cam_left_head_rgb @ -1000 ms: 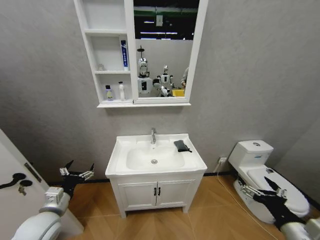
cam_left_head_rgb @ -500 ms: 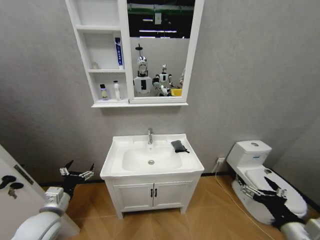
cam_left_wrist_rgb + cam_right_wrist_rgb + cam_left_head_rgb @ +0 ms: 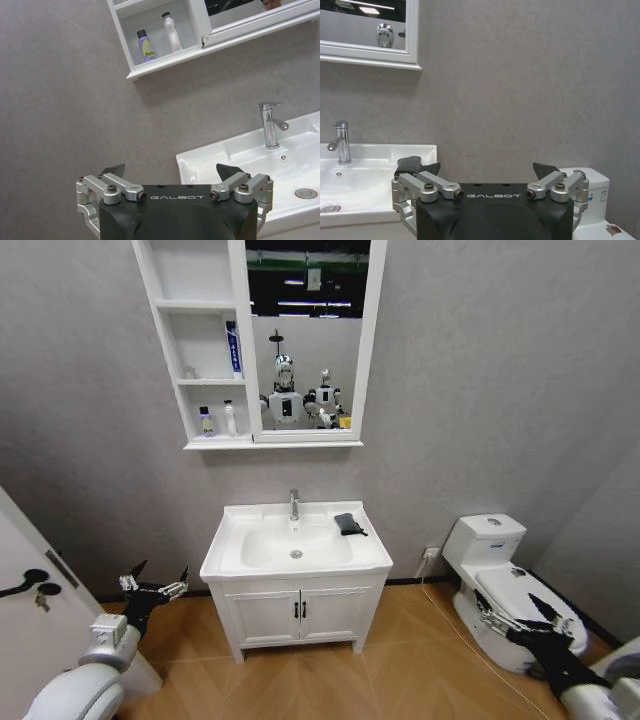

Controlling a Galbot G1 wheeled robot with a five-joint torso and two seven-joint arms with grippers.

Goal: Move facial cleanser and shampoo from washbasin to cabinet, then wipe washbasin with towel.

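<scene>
The white washbasin with its chrome tap stands against the wall ahead, some way off. On its right rim lies the dark towel, which the right wrist view shows as well. Above hangs the cabinet. A blue tube stands on its middle shelf. On the lowest shelf are a small black-capped purple bottle and a white bottle. I cannot tell which is the facial cleanser or the shampoo. My left gripper and right gripper hang low at my sides, both open and holding nothing.
A white toilet stands at the right, close to my right arm. Below the basin is a low two-door vanity. A door with a black handle is at the left edge. Open wooden floor lies before the vanity.
The whole picture has shifted and the basin looks smaller and farther away, so the camera has moved back. Both arms hold the same pose and the towel lies where it was.
</scene>
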